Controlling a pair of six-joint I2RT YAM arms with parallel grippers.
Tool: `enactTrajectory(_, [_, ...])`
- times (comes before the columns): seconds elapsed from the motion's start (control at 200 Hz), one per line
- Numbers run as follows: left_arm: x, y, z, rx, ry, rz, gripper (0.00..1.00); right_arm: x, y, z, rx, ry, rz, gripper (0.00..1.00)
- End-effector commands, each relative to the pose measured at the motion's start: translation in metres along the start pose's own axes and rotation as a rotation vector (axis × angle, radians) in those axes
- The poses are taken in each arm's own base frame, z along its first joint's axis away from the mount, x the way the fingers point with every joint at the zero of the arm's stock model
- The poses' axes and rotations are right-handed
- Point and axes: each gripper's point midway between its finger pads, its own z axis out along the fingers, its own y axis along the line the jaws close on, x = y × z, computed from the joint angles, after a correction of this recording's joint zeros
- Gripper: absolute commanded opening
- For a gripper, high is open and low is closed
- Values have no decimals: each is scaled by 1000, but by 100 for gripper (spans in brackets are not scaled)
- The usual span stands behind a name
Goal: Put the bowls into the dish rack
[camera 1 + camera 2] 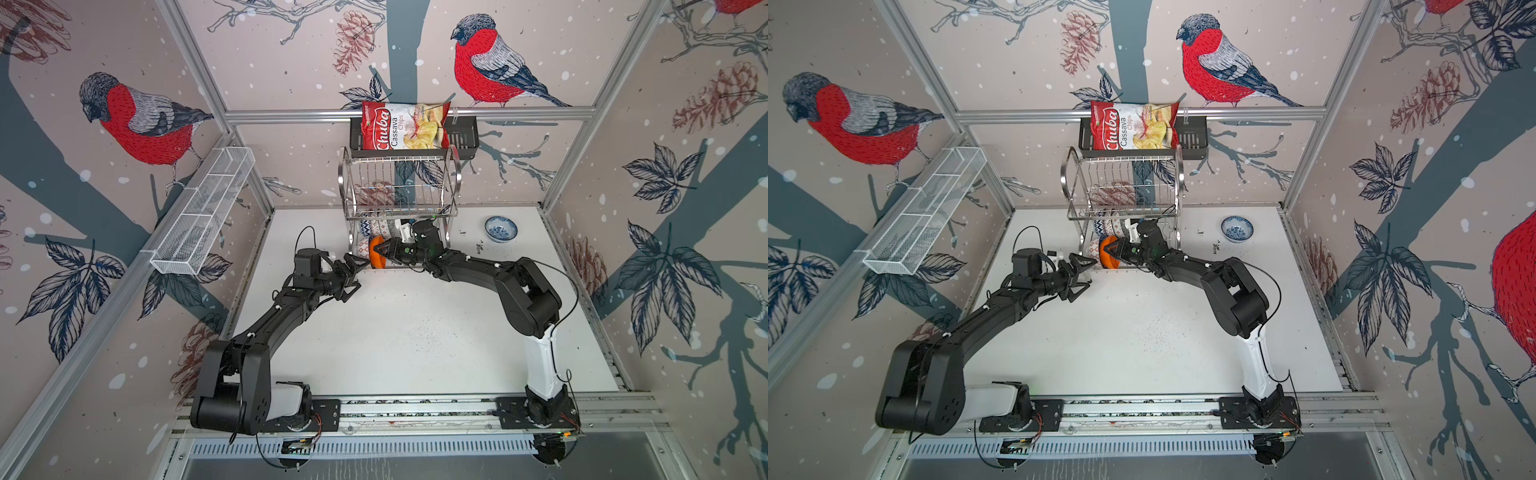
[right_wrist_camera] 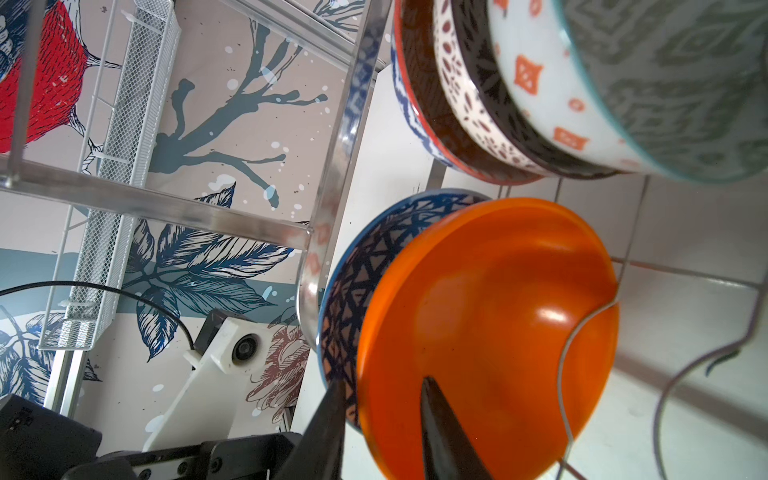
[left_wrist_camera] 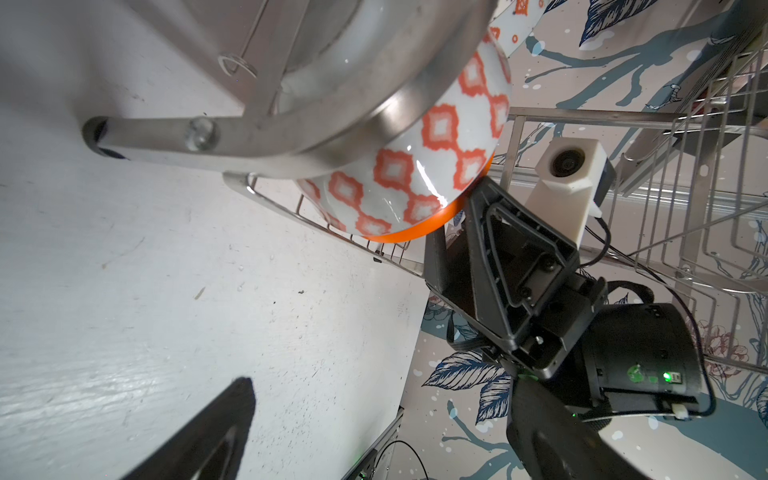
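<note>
The dish rack [image 1: 343, 178] [image 1: 1065, 178] stands at the back of the table, with several patterned bowls [image 2: 540, 104] on edge in its lower tier. The plain orange bowl [image 1: 377, 259] [image 2: 498, 316] stands there too, against a dark blue geometric bowl [image 2: 365, 257]. My right gripper [image 1: 379, 248] [image 2: 384, 382] straddles the orange rim, slightly open, with a thin gap at the outer finger. My left gripper [image 1: 354, 277] [image 1: 1084, 276] hangs wide open and empty just left of the rack's foot [image 3: 99, 137]. A white-blue floral bowl [image 1: 500, 228] [image 1: 1236, 228] sits alone at the table's back right.
A long white mesh basket [image 1: 203, 212] hangs on the left wall. A black basket [image 1: 465, 141] with a chips bag [image 1: 405, 126] hangs above the rack. The rack's upper tier [image 1: 399, 183] is behind the right wrist. Both arm bases sit on the front rail [image 1: 415, 409].
</note>
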Motion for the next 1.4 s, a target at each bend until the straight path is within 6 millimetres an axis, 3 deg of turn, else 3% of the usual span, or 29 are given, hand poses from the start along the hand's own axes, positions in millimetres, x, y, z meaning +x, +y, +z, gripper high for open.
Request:
enactTrajectory(0.0, [-1,-6,0,23,-1,32,97,-12,12,-4,-20,-39,-21,35])
enactTrajectory(0.67, [-1,-7,-6,27,-38,40,97,-2,17,-34,-5,-52,-58,45])
enactTrajectory(1.191, [13,-8,-1,23,-20,46,97,-3,10,-64,14,-94,-51,52])
enactTrajectory(1.396, [14,-9,-1,23,-20,46,97,2,8,-71,16,-102,-50,67])
